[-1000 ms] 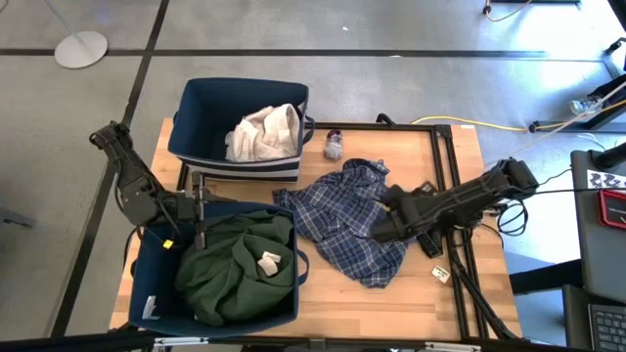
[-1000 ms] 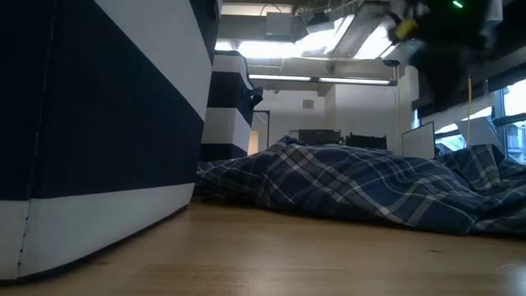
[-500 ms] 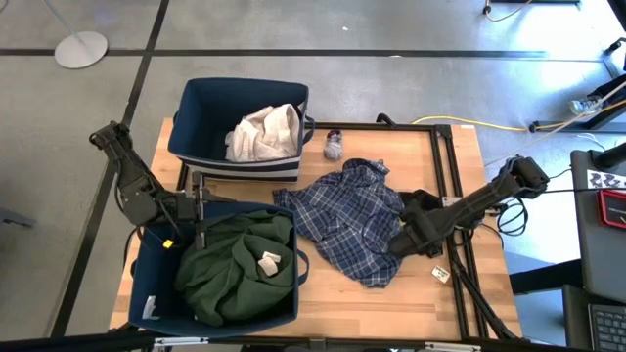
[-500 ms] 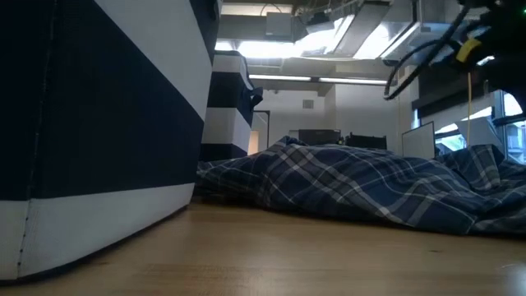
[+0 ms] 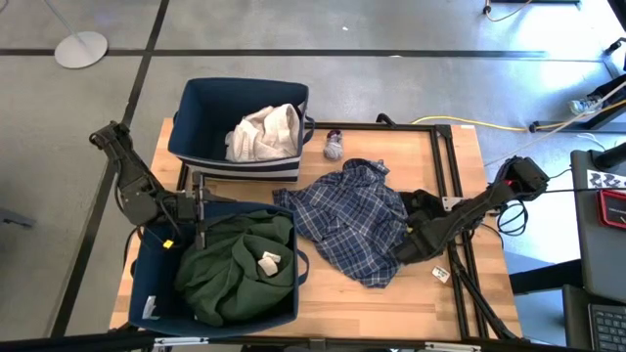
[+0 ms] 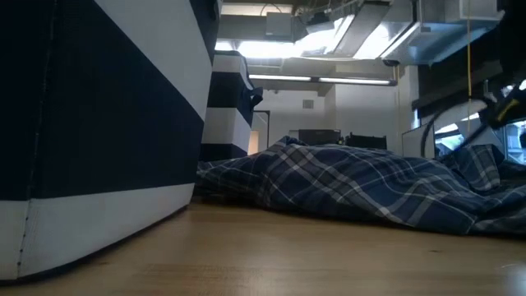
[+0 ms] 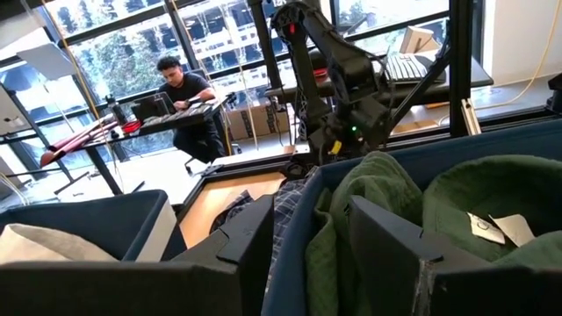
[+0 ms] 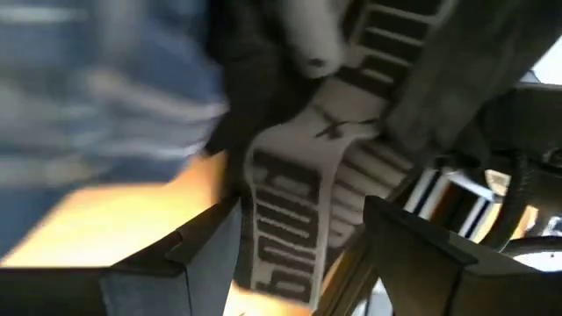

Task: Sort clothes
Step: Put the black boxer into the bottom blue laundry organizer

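From above, the plaid shirt [image 5: 352, 220] lies mid-table [image 5: 391, 298]; the right end effector [image 5: 409, 244], fingers spread wide and empty, sits at its edge. The green garment [image 5: 235, 259] fills the near bin [image 5: 147, 284], white clothes [image 5: 262, 132] the far bin [image 5: 196, 108], with a sock [image 5: 334, 147] beside it. The left wrist view shows the left end effector [image 7: 307, 241] parted, empty, at the near bin's rim.

Both arms are showing dark, matte, jointed links. A yellow tag is sitting just behind the left gripper [image 5: 200, 209]. Black cabling is trailing behind the right gripper [image 5: 413, 244], whose broad, flat, angular fingers [image 8: 417, 263] are looking dull grey.
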`<state>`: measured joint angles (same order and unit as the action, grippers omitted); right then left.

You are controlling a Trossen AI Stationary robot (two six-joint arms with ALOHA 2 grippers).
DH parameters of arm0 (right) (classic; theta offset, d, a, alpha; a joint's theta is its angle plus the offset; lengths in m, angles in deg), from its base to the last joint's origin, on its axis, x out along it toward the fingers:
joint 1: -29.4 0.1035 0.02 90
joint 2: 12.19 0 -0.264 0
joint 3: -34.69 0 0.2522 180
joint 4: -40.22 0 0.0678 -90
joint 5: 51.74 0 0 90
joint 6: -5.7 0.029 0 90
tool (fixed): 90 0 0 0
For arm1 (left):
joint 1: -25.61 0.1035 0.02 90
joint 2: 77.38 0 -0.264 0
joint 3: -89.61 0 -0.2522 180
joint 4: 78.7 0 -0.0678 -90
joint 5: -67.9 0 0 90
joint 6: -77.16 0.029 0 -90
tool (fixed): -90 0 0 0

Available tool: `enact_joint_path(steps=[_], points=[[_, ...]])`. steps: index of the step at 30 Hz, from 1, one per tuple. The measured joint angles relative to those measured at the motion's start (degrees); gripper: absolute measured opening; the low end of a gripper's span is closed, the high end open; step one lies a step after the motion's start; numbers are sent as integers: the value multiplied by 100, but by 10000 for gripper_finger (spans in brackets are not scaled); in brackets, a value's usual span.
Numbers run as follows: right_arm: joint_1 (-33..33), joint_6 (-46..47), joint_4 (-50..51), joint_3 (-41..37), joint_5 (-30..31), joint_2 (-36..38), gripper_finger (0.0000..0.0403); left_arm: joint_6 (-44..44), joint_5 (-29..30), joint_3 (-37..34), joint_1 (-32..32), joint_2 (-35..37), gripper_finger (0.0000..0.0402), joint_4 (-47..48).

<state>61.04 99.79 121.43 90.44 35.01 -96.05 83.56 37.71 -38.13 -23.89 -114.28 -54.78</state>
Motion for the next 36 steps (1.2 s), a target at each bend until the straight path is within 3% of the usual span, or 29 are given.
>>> enact_joint_path(steps=[7, 10, 13, 20, 26, 31, 36], points=[[0, 47, -914, -540, 73, 22, 240, 0, 0, 0, 0, 0, 139, -2], [0, 47, -947, -596, 111, 15, 221, -4, 0, 0, 2, 0, 139, 0], [-2, 5, -1041, -600, 111, 13, 173, -28, -1, 0, 0, 0, 139, 1], [-4, -508, -1299, -485, 6, 4, 16, -39, -1, 0, 2, 0, 139, 2], [-11, -675, -512, 238, -186, -13, 29, -24, -2, 0, 0, 0, 139, 2], [-13, -1006, 21, 1186, 218, -11, 7, -11, -2, 0, 2, 0, 139, 2], [-15, -1203, 264, 2123, 747, -9, 14, -17, -2, 0, 1, 0, 139, 1]])
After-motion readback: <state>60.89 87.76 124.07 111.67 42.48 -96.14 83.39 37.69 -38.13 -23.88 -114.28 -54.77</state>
